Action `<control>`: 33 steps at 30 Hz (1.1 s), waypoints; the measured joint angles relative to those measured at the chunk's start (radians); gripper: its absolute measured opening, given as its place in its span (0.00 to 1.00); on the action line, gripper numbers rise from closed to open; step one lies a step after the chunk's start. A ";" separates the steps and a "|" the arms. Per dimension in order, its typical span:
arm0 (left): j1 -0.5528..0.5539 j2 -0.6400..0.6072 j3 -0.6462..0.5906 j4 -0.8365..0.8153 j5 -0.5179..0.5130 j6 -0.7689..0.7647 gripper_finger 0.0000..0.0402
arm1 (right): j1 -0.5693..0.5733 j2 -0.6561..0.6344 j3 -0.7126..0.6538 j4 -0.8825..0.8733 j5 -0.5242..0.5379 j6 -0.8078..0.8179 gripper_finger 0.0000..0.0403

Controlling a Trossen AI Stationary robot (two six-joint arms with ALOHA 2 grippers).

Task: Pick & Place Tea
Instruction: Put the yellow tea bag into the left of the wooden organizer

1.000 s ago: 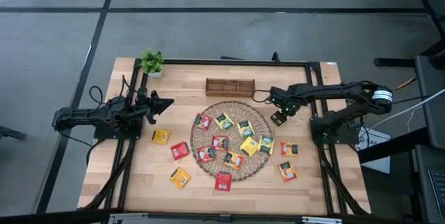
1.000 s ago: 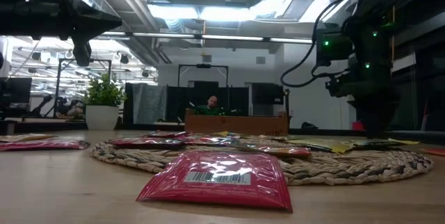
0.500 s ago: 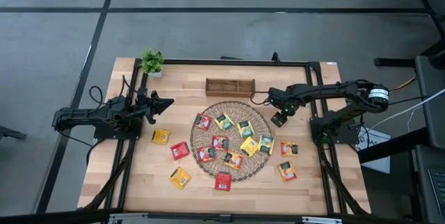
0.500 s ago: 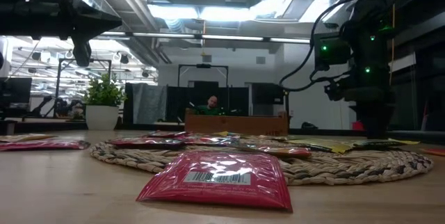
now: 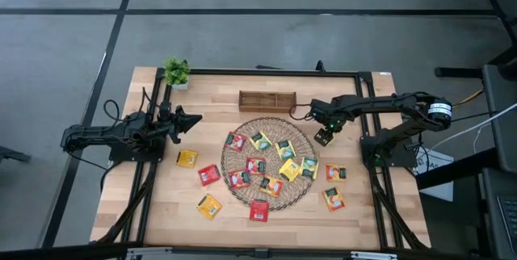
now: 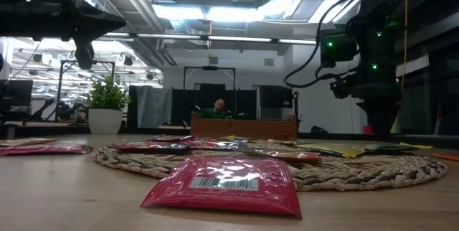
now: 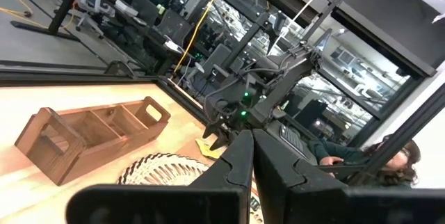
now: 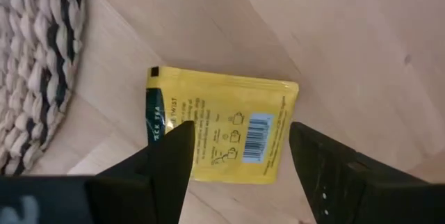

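Observation:
Several small red, yellow and orange tea sachets lie flat on the round wicker mat, and others lie on the table around it, such as a red one. My right gripper points down at the mat's far right edge, open. Its fingers stand on either side of a yellow sachet that lies flat on the wood beside the mat's rim; I see no touch. My left gripper waits shut above the table's left side.
A wooden compartment tray stands at the far edge behind the mat. A small potted plant sits in the far left corner. Bare wood shows at the near edge and between the left arm and the mat.
My right arm has shifted slightly toward the table's left, with its gripper staying over the yellow sachet at the mat's edge. The sachets have not moved.

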 joint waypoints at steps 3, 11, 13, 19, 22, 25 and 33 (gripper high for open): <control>0.000 0.000 0.000 0.000 0.000 0.000 0.02 | -0.018 0.000 -0.004 -0.011 0.029 -0.001 0.58; 0.000 0.000 0.000 0.000 0.000 0.000 0.02 | -0.075 0.000 -0.004 -0.008 0.019 -0.026 0.58; 0.000 0.000 0.000 0.000 0.000 0.000 0.02 | -0.082 0.000 -0.004 -0.008 0.008 -0.041 0.58; 0.000 0.000 0.000 0.000 0.000 0.000 0.02 | -0.086 0.000 -0.005 -0.006 -0.035 -0.045 0.58; 0.000 0.000 0.000 0.000 0.000 0.000 0.02 | -0.086 0.000 -0.005 0.003 -0.035 -0.046 0.58; 0.000 0.000 0.000 0.000 0.000 0.000 0.02 | -0.086 0.000 -0.005 0.012 -0.031 -0.049 0.58; 0.000 0.000 0.000 0.000 0.000 0.000 0.02 | -0.086 0.000 -0.013 0.030 -0.027 -0.049 0.58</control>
